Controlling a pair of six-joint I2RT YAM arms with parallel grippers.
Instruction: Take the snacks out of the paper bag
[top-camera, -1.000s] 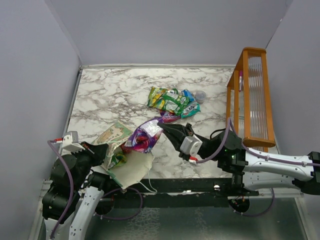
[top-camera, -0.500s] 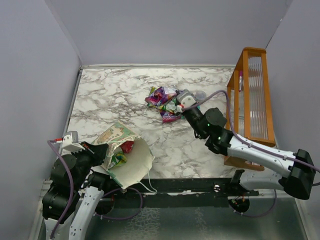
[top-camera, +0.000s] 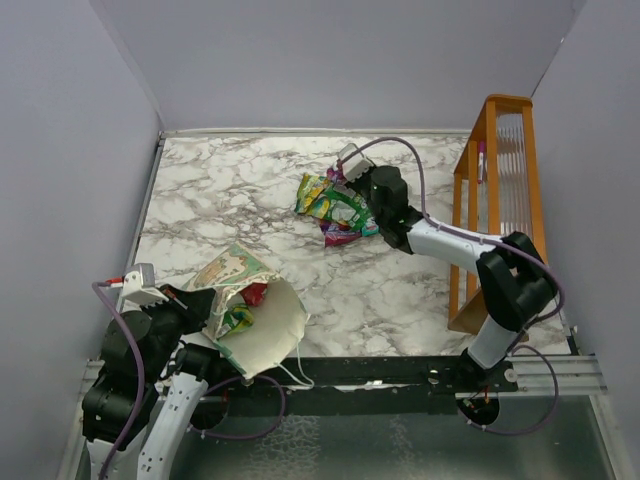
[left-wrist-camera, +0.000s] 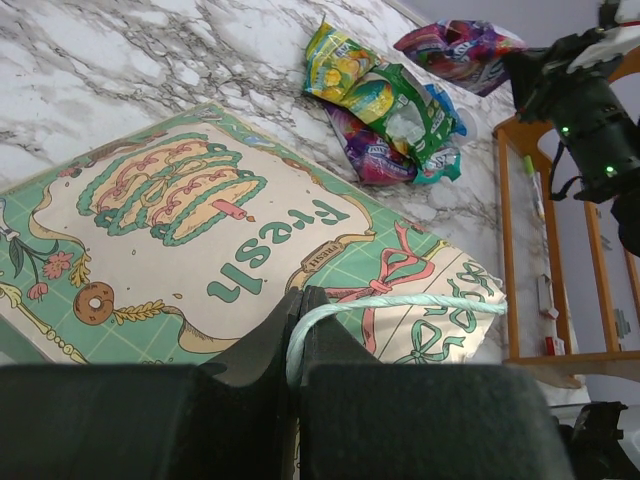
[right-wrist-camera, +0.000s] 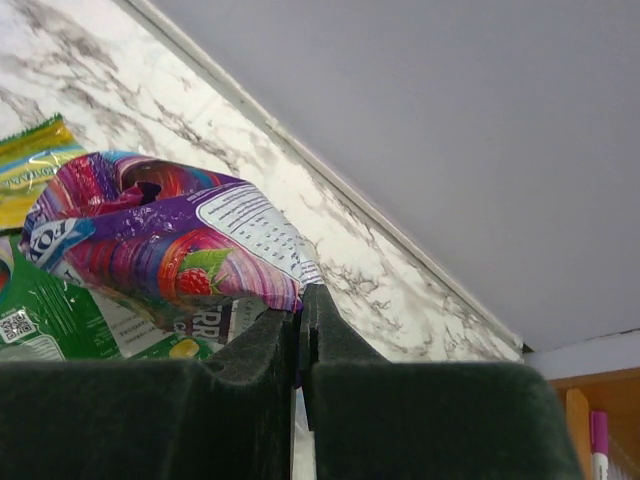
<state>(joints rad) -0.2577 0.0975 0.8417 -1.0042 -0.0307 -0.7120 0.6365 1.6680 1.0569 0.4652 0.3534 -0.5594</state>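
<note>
The paper bag (top-camera: 262, 335) lies tilted at the near left with its mouth open; its cream patterned front (left-wrist-camera: 200, 220) faces up. A red packet (top-camera: 255, 293) and a green packet (top-camera: 237, 318) show inside it. My left gripper (left-wrist-camera: 298, 300) is shut on the bag's string handle (left-wrist-camera: 400, 302). My right gripper (right-wrist-camera: 300, 300) is shut on the corner of a purple snack packet (right-wrist-camera: 170, 250) and holds it over the pile of snacks (top-camera: 335, 205) at the back middle. In the top view my right gripper (top-camera: 352, 178) hides most of that packet.
An orange wooden rack (top-camera: 500, 200) stands along the right edge, close to my right forearm. The back wall is just beyond the pile. Bare marble table (top-camera: 220, 190) lies between the bag and the pile.
My right gripper has carried the purple packet from the bag's mouth to the back, over the snack pile. The left gripper and the bag have not moved.
</note>
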